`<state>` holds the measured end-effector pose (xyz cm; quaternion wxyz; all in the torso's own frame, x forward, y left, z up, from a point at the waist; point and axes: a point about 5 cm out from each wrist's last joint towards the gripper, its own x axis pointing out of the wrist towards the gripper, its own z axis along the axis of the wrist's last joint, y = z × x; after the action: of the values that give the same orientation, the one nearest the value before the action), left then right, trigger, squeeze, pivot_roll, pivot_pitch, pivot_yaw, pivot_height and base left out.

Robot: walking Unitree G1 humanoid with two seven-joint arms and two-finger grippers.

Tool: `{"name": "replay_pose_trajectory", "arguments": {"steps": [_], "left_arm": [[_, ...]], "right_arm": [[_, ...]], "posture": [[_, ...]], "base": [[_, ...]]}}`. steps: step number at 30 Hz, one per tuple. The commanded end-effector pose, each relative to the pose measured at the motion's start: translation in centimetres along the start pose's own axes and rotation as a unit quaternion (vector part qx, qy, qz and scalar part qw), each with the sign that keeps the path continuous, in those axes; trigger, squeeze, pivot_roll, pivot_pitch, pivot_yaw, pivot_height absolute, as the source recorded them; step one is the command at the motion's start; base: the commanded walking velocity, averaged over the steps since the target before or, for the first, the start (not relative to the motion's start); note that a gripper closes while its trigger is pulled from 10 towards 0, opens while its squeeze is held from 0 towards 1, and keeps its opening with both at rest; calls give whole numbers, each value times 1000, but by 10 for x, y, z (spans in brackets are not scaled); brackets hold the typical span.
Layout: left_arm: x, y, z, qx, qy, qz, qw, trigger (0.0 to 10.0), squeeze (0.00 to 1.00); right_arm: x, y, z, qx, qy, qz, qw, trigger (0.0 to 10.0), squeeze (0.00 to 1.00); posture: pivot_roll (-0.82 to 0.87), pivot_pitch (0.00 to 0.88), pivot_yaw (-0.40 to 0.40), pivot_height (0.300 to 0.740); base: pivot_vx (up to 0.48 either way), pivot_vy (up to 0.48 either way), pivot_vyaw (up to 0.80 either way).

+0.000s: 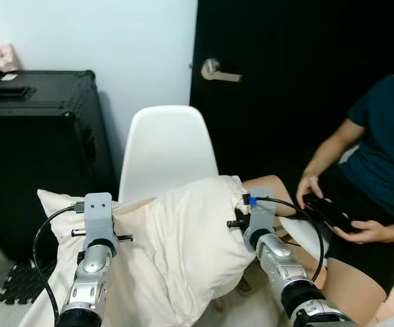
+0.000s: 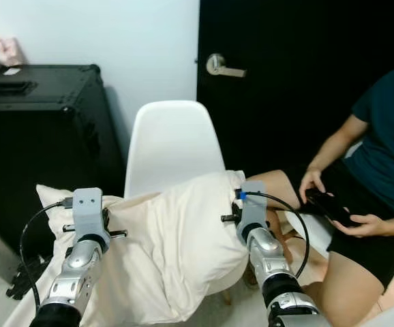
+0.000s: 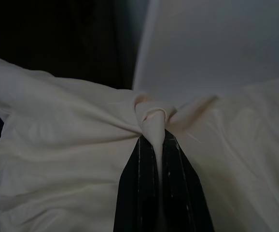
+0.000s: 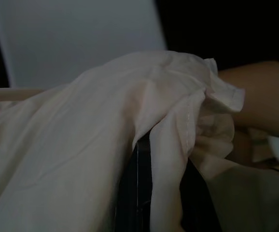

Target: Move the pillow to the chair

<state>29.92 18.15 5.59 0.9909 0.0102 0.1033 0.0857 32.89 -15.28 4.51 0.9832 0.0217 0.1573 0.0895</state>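
The pillow (image 1: 176, 245) is hanging in the air between the two arms, cream-coloured and sagging in the middle, directly in front of the chair (image 1: 166, 146). Its upper edge is covering the front of the seat, so I cannot tell whether any part of it is already resting there.

The left hand (image 3: 155, 145) is gripping the pillow at its 9 o'clock side; in the left wrist view the black fingers (image 3: 138, 186) are closing together on a twisted knot of fabric. The right hand (image 4: 166, 150) is holding the 3 o'clock corner, its fingers (image 4: 137, 193) pinching a fold of the cover near the stitched seam.

Judging progress: the pick-up is done and the carry looks nearly finished, since the white chair is standing just beyond the pillow at 12 o'clock. What seems to be left is pushing the pillow forward over the seat, lowering it and letting go with both hands.

Around this, a black case (image 1: 37, 146) is standing at 10 o'clock against the wall, a dark door (image 1: 292, 75) is rising behind the chair, and a person (image 1: 381, 157) is sitting at 3 o'clock, holding a phone (image 1: 326, 210) close beside the right arm.
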Motion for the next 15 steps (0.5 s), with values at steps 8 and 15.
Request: {"name": "replay_pose_trajectory", "arguments": {"steps": [8, 15], "left_arm": [[3, -9, 7, 66, -23, -67, 995, 10000, 0], [16, -1, 22, 85, -43, -43, 995, 10000, 0]], "right_arm": [[4, 9, 7, -6, -15, 15, 1000, 10000, 0], [9, 12, 13, 17, -15, 11, 1000, 10000, 0]], "posture": [[-14, 49, -84, 740], [-11, 65, -85, 730]], "base": [[0, 0, 0], [0, 0, 0]]}}
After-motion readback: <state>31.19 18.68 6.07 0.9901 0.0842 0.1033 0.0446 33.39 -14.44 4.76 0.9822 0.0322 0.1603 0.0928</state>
